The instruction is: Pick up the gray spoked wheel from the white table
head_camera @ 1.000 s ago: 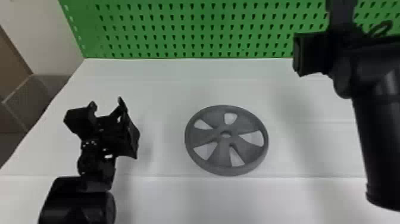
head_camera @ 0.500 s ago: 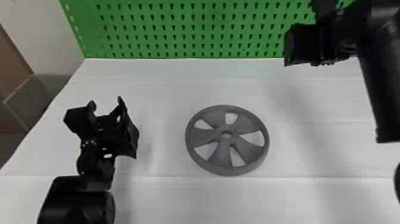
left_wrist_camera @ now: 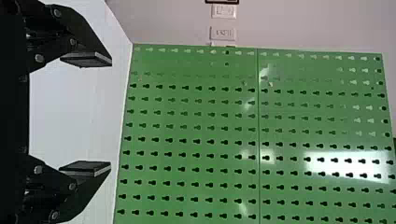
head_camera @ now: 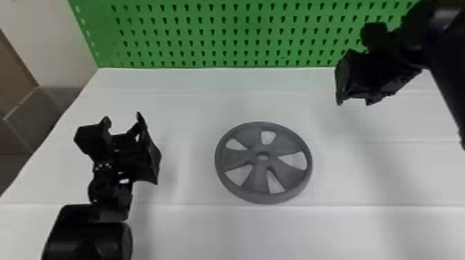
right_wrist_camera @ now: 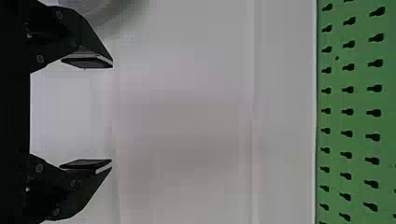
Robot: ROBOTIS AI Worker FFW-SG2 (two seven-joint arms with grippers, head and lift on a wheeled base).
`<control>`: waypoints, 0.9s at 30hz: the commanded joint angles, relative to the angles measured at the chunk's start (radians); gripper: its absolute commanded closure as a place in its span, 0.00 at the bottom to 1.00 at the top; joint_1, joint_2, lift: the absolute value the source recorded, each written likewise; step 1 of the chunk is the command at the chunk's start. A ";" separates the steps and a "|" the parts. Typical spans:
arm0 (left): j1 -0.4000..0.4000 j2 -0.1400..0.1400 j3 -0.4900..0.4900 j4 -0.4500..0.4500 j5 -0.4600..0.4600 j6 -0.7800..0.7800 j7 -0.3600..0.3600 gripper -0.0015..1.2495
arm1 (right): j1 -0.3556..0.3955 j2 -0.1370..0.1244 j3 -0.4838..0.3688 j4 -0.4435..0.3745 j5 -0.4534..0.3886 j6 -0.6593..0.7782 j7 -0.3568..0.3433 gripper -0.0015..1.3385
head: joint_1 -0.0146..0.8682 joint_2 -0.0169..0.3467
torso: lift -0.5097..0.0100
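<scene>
A green pegboard stands along the far edge of the white table, and here's the gray spoked wheel, lying flat on the tabletop, between the two arms. Over on the left, the left gripper sits well apart from the wheel, its jaws released and spread wide around empty air. And across to the right, up near the pegboard, the right gripper hangs beyond the wheel's far right side, jaws released too, a broad gap between them!
</scene>
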 commanded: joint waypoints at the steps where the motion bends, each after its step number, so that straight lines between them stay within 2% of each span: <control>1: -0.004 0.012 -0.013 0.000 0.001 0.000 0.000 0.37 | -0.037 -0.022 0.039 0.112 -0.084 0.020 0.000 0.37 | 0.90 0.26 | 0.83; 4: -0.011 0.018 -0.023 0.000 -0.001 0.003 0.000 0.37 | -0.063 -0.031 0.096 0.175 -0.122 0.043 0.001 0.37 | 0.90 0.26 | 0.83; 7: -0.014 0.022 -0.029 0.000 -0.001 0.008 0.000 0.37 | -0.079 -0.045 0.177 0.219 -0.198 0.053 0.000 0.37 | 0.90 0.26 | 0.83; 8: -0.014 0.024 -0.031 0.000 -0.001 0.008 0.000 0.37 | -0.083 -0.050 0.208 0.227 -0.219 0.058 0.000 0.37 | 0.90 0.26 | 0.83; 11: -0.016 0.025 -0.032 0.000 -0.005 0.008 0.000 0.37 | -0.083 -0.050 0.222 0.239 -0.234 0.067 0.000 0.37 | 0.90 0.26 | 0.83; 17: -0.016 0.028 -0.036 0.000 -0.007 0.008 0.000 0.37 | -0.101 -0.062 0.338 0.290 -0.348 0.046 0.001 0.37 | 0.90 0.26 | 0.83; 21: -0.019 0.032 -0.042 -0.001 -0.007 0.008 0.000 0.37 | -0.107 -0.061 0.363 0.342 -0.385 0.041 0.000 0.37 | 0.90 0.26 | 0.83; 27: -0.021 0.033 -0.043 -0.005 -0.011 0.008 0.000 0.37 | -0.109 -0.053 0.375 0.371 -0.412 0.017 0.000 0.37 | 0.90 0.26 | 0.83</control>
